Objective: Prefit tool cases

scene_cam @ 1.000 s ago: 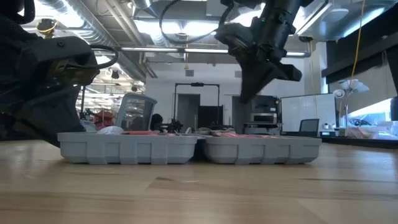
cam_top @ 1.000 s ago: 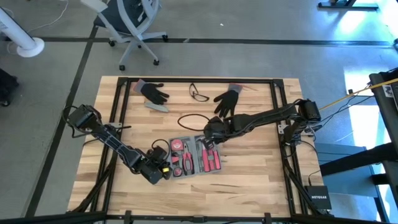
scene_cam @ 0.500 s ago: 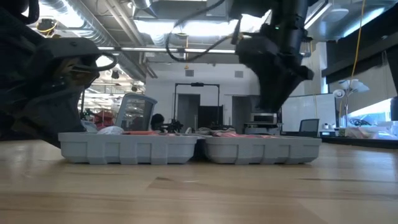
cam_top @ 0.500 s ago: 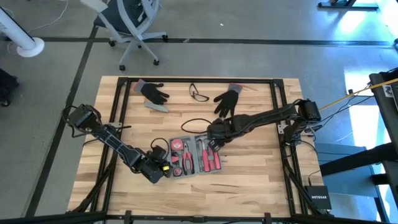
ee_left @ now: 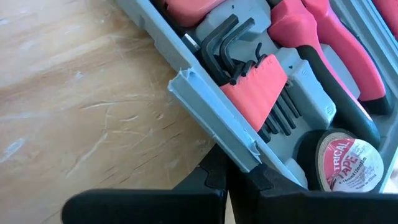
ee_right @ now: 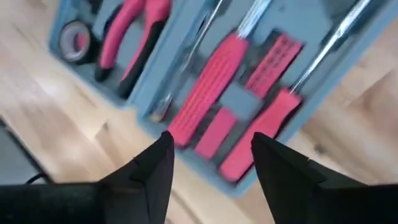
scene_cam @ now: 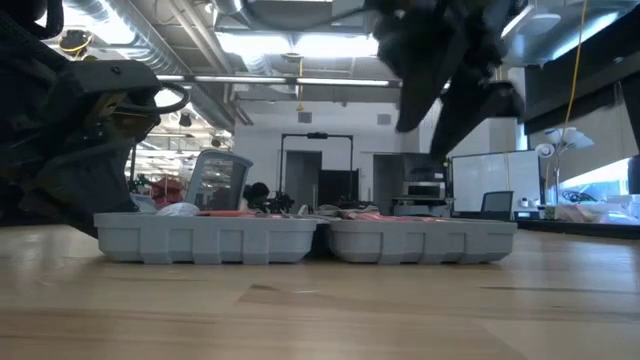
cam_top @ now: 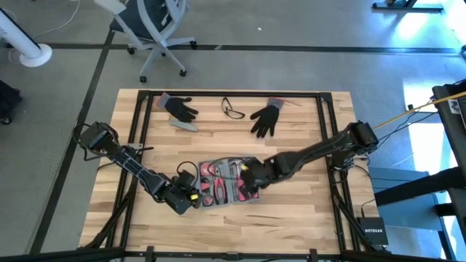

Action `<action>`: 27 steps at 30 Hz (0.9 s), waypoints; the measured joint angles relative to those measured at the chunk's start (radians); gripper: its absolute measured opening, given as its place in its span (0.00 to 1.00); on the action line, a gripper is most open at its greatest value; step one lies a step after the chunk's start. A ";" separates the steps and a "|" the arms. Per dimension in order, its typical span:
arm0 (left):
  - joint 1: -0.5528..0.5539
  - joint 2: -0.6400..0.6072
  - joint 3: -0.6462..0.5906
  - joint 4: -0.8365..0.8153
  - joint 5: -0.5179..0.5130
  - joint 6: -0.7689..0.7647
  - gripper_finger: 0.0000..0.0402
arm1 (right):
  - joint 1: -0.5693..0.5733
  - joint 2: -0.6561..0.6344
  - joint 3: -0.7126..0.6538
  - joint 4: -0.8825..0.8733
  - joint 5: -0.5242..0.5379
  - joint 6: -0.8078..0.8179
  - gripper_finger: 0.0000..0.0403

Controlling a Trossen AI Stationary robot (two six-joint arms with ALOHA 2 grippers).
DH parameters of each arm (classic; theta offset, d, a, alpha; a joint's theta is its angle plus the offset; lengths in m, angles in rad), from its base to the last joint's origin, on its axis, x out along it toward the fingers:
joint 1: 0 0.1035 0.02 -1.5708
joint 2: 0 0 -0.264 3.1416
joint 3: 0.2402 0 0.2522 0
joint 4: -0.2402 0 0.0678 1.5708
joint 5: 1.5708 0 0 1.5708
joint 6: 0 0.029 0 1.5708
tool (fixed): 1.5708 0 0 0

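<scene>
The blue-grey tool case (cam_top: 227, 182) lies open and flat on the wooden table, with red-handled tools and a tape roll (ee_left: 339, 158) in its recesses. My left gripper (cam_top: 192, 197) is shut and sits low at the case's left end. My right gripper (cam_top: 251, 178) hangs open above the case's right half (ee_right: 239, 99), pointing steeply down. In the low view it (scene_cam: 440, 110) is well clear of the case's top, with nothing between its fingers. My left gripper's shut fingertips (ee_left: 227, 186) stand against the outer side wall (ee_left: 245, 158) at the left end of the case, slanting down from the table's left. The case lies flat on the table. The fingers themselves hide the exact place of contact.
Two black gloves (cam_top: 180, 108) (cam_top: 266, 116), safety glasses (cam_top: 233, 110) and a small grey bar (cam_top: 183, 124) lie on the far half of the table. Bare wood lies near and right of the case.
My right gripper has gone from the case's far edge toward the table's near edge, and is now over the case's right half. Its fingers have opened on the way. The case and my left gripper have kept still.
</scene>
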 joint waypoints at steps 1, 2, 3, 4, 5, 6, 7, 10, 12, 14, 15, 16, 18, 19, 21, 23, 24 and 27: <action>0.000 -0.001 0.000 0.000 0.001 0.004 0.00 | 0.020 0.000 0.008 -0.027 0.013 0.033 0.50; 0.000 -0.003 0.000 0.000 0.003 0.009 0.00 | 0.038 0.000 0.016 -0.066 0.023 0.071 0.50; 0.000 -0.003 0.000 0.001 0.005 0.019 0.00 | 0.056 0.000 0.025 -0.109 0.037 0.123 0.49; 0.000 -0.005 -0.001 0.002 0.006 0.026 0.00 | 0.076 0.000 0.035 -0.145 0.048 0.177 0.49; -0.002 -0.007 -0.001 0.002 0.007 0.040 0.00 | 0.096 0.000 0.044 -0.181 0.060 0.239 0.48; -0.002 -0.008 -0.001 0.002 0.008 0.059 0.00 | 0.115 0.000 0.048 -0.211 0.073 0.299 0.48; -0.003 -0.008 -0.001 0.002 0.009 0.079 0.00 | 0.131 0.000 0.048 -0.234 0.078 0.358 0.48; -0.009 -0.010 -0.002 0.004 0.009 0.108 0.00 | 0.171 0.000 0.049 -0.256 0.084 0.473 0.48; -0.016 -0.010 -0.002 0.005 0.008 0.116 0.00 | 0.184 0.000 0.049 -0.260 0.079 0.515 0.48; -0.022 -0.010 -0.002 0.005 0.007 0.124 0.00 | 0.190 0.000 0.049 -0.259 0.079 0.552 0.48; -0.024 -0.010 -0.002 0.005 0.005 0.124 0.00 | 0.188 0.000 0.049 -0.258 0.081 0.560 0.48; -0.027 -0.010 -0.002 0.006 0.004 0.124 0.00 | 0.188 0.000 0.049 -0.258 0.088 0.564 0.48; -0.028 -0.010 -0.002 0.006 0.005 0.121 0.00 | 0.183 0.000 0.049 -0.257 0.116 0.567 0.48; -0.028 -0.010 -0.002 0.007 0.005 0.121 0.00 | 0.174 0.000 0.049 -0.253 0.129 0.569 0.48; -0.028 -0.010 -0.002 0.007 0.005 0.121 0.00 | 0.145 0.000 0.049 -0.227 0.147 0.563 0.48; -0.028 -0.010 -0.002 0.007 0.006 0.108 0.00 | 0.108 0.000 0.049 -0.176 0.158 0.509 0.48; -0.028 -0.010 -0.002 0.006 0.006 0.103 0.00 | 0.086 0.001 0.049 -0.146 0.163 0.472 0.48; -0.028 -0.010 -0.002 0.006 0.007 0.088 0.00 | 0.027 0.011 0.050 -0.061 0.154 0.368 0.48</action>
